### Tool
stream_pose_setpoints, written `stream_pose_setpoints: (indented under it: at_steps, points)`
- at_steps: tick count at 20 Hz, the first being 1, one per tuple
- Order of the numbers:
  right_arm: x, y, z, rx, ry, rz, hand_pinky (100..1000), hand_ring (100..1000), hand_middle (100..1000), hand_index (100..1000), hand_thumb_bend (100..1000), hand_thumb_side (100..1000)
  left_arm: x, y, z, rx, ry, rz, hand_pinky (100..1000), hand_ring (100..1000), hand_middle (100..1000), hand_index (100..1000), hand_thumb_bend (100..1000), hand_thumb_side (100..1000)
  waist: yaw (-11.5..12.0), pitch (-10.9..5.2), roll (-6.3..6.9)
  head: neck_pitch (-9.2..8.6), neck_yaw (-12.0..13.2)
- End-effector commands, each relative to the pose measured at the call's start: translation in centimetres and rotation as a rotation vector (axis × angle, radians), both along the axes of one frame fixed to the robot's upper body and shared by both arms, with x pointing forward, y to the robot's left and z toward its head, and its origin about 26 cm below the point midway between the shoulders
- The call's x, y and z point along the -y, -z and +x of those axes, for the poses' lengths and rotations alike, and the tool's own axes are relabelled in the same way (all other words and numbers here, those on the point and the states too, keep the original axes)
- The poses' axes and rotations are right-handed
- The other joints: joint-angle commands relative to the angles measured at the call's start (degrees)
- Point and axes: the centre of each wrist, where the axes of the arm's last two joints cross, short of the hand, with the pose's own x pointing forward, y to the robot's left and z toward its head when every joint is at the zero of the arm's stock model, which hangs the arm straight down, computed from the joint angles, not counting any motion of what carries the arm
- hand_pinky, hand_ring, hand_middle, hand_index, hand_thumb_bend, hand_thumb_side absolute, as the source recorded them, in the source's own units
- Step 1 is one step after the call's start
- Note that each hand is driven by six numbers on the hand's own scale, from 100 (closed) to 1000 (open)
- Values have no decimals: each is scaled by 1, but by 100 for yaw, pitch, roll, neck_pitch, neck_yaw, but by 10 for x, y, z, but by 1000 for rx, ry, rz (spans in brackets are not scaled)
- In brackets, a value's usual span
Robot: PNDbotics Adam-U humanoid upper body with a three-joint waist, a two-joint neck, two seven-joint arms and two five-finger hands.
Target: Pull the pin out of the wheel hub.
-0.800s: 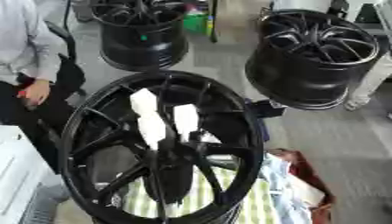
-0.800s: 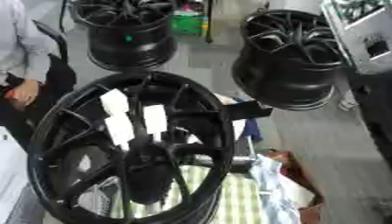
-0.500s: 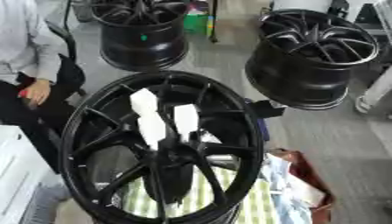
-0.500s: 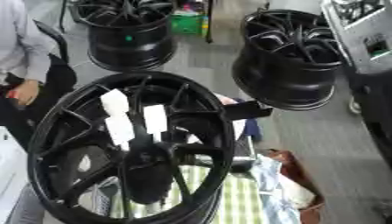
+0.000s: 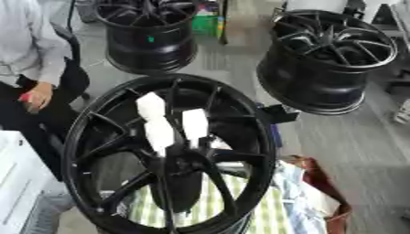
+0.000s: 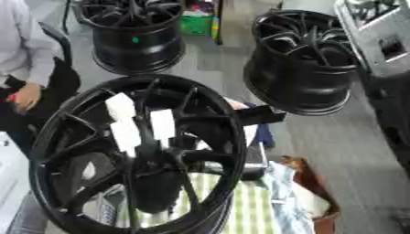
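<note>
Wheel stood tilted, centre frame, on checked cloth. Three white tabs sat above hub; which was pin, unclear. Part of a silver robot hand visible at upper right edge, state unknown. Risk: wrong tab grabbed; pull tips unsteady wheel sideways.

The robot hand is silver-grey; the white rectangular pads sit on the wheel.

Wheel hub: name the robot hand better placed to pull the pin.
Left, tentatively. A dark shape rises from the lower edge, left of centre, up to the hub; a flat black bar reaches in from the right only to the rim. The pin itself cannot be made out.
</note>
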Motion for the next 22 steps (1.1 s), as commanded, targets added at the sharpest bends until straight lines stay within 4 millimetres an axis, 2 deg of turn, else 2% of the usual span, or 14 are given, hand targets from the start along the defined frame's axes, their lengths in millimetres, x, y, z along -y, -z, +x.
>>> stream_pose_setpoints:
  at_steps: [1, 7, 11, 17, 22]
  points:
    - [-2, -18, 5, -102, -27, -154, 781, 785, 736, 824, 216, 600, -3, -8, -1, 15, -1, 29, 821, 837, 754, 821, 522, 526, -7, -72, 13, 29, -30]
    - [-22, -37, 29, -408, -132, -451, 819, 813, 764, 846, 234, 597, -3, -7, -1, 7, 0, 32, 821, 838, 754, 821, 521, 527, -32, -83, -26, 29, -70]
    - [-48, -42, 39, -584, -266, -676, 846, 835, 784, 856, 231, 582, -3, -7, -1, 2, 4, 33, 821, 838, 754, 821, 520, 527, -31, -88, -40, 29, -86]
    - [-91, -24, 56, -659, -375, -828, 860, 850, 796, 863, 233, 567, -1, -7, 0, -1, 16, 33, 821, 838, 754, 821, 519, 528, -15, -91, -50, 29, -158]
    - [-115, -12, 63, -686, -447, -864, 860, 857, 803, 868, 239, 568, -1, -6, 1, -4, 22, 31, 821, 838, 754, 821, 518, 528, -5, -87, -51, 29, -194]
